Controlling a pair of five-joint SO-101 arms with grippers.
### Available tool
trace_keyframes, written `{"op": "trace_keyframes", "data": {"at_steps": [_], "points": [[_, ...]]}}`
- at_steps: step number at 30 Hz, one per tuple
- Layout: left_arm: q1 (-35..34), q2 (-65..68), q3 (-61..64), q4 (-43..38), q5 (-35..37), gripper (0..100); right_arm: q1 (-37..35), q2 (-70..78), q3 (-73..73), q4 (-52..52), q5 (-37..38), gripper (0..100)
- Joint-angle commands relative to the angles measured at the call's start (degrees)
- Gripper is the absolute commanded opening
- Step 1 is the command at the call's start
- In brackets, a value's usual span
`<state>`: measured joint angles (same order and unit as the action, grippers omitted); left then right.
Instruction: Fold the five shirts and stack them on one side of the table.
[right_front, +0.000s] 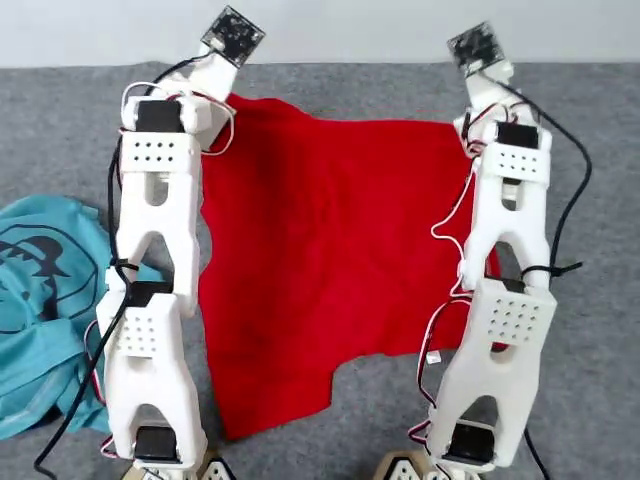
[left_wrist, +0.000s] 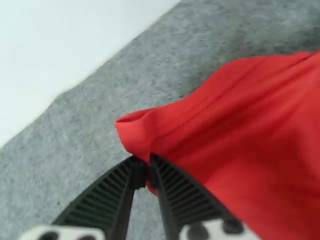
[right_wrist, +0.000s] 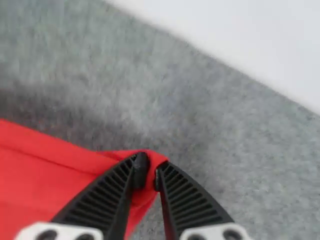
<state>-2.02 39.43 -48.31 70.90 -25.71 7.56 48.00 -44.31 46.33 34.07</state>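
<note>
High view, item 1: red shirt (right_front: 330, 250). It is spread nearly flat on the grey table (right_front: 590, 390), centre of frame, between the two arms. Its upper edge runs across the upper middle. Its lower edge is uneven, with a stepped cut-out at lower centre, and its right side runs under the right arm. Plain bright red cloth with soft creases and no print visible.

Item 2: left gripper (left_wrist: 142, 172). Pressed together on the shirt's upper-left corner, with a hemmed fold of cloth pinched between the ribbed black fingers.

Item 3: right gripper (right_wrist: 146, 172). Likewise closed on the upper-right corner, a small tip of red cloth nipped at the fingertips.

Item 4: teal shirt (right_front: 40, 300). Crumpled at the left edge of the frame, dark print showing, unfolded, partly under the left arm.

Step in hand, as judged: the first fold of the red shirt, both upper corners secured.

Next move, as judged: lift both corners together, keeping the edge taut and level. Carry them toward the bottom of the frame and lay the upper half over the lower. Uneven travel would skew the fold.
</note>
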Motion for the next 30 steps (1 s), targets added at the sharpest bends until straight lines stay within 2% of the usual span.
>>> {"op": "trace_keyframes", "data": {"at_steps": [1, 7, 11, 15, 21, 26, 30], "points": [[0.5, -0.5, 0.8, 0.2, -0.5, 0, 0.4, 1.8, -3.2, -3.2, 2.2, 0.9], [1.1, -0.7, 2.7, 0.2, -0.4, 0, 0.5, 3.6, -3.2, -4.8, 2.0, 0.9], [1.0, -1.2, 0.7, 1.0, -0.3, 0, 1.5, 1.9, -6.7, -0.9, -2.1, 0.9], [1.5, -1.2, -6.1, 8.7, -0.3, 0, 1.9, -1.0, -12.5, 11.8, -3.1, 0.9], [3.2, -0.8, -16.5, 29.4, -0.6, 0, 2.3, -3.8, -20.5, 33.5, -2.8, 0.9], [1.8, -3.2, -14.6, 29.8, -0.5, 0, 2.3, -4.2, -26.8, 49.7, -2.7, 0.9], [2.6, -8.6, -3.6, 29.9, -2.8, 0, 2.4, -4.2, -29.0, 56.7, -0.6, 0.9]]}}
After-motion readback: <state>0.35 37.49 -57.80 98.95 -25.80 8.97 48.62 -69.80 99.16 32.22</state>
